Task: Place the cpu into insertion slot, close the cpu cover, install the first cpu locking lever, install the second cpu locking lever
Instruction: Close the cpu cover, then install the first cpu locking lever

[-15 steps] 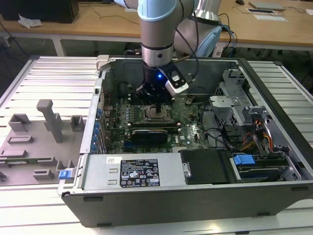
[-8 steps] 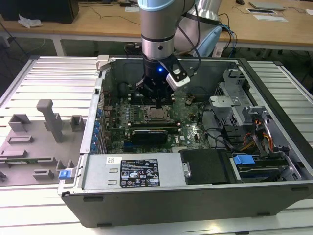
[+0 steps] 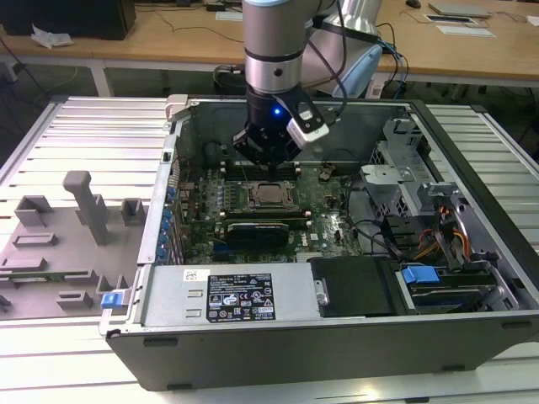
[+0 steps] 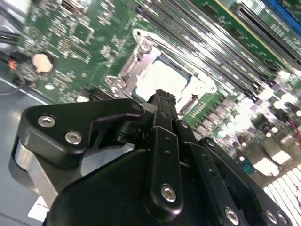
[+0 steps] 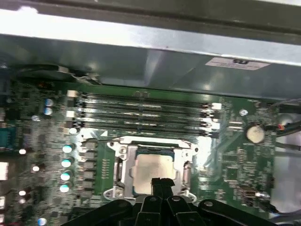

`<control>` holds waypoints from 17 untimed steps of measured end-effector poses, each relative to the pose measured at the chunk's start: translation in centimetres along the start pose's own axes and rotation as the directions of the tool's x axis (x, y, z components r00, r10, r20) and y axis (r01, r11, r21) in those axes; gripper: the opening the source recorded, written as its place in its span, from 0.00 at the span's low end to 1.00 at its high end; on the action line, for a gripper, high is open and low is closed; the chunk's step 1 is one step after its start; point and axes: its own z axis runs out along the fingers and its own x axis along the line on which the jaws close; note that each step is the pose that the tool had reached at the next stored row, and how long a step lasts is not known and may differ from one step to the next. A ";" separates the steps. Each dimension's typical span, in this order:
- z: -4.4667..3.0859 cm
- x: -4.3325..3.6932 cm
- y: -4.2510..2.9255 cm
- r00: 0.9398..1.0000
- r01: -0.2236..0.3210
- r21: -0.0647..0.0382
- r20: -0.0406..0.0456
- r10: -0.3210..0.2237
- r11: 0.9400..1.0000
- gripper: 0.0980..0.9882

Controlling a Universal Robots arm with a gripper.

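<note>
Slatted desk (image 3: 50, 126); open computer case (image 3: 337, 337); green board (image 5: 225, 169). Cpu (image 5: 153, 165) seated in insertion slot (image 3: 254, 195), mid-board; cpu cover (image 5: 126, 167) apparently lowered. Locking levers (image 4: 137, 34): latching unclear. Claw (image 5: 159, 181) pressed together, empty, above cpu's edge.

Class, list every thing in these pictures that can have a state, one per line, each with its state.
cover: down, lying flat.
cpu: lying flat inside the cover's cut-out.
gripper: shut, holding nothing, close over the cpu.
case: open, its inside exposed.
</note>
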 end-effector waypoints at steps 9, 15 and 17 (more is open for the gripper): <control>-0.12 -0.01 0.00 1.000 0.000 0.000 -0.001 0.000 1.000 0.01; -0.15 -0.01 0.00 1.000 0.000 0.000 -0.001 0.000 1.000 0.01; -0.16 -0.01 0.00 1.000 0.000 0.000 -0.001 0.000 1.000 0.01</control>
